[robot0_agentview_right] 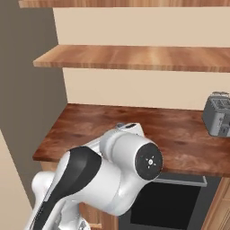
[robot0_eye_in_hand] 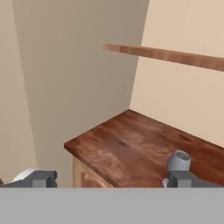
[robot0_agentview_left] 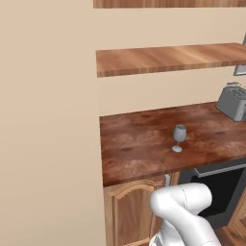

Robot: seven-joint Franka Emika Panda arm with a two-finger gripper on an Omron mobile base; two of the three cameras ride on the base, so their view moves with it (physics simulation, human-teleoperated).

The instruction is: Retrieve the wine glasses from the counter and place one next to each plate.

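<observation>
One wine glass [robot0_agentview_left: 179, 138] stands upright and empty on the counter [robot0_agentview_left: 139, 144], nearer its front edge. A toaster [robot0_agentview_left: 233, 103] sits toward the back right. The gripper [robot0_eye_in_hand: 111, 178] hangs released, grasping nothing.

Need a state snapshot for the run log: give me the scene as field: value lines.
wine glass: one, upright on the counter, untouched
toaster, far right of the counter, against the wall
shelves: wooden shelf above the counter
gripper: open, empty, short of the counter, aimed at its left corner
glass in hand view: bowl just above the right fingertip
plates: no entry
task step: glass not yet picked up
</observation>
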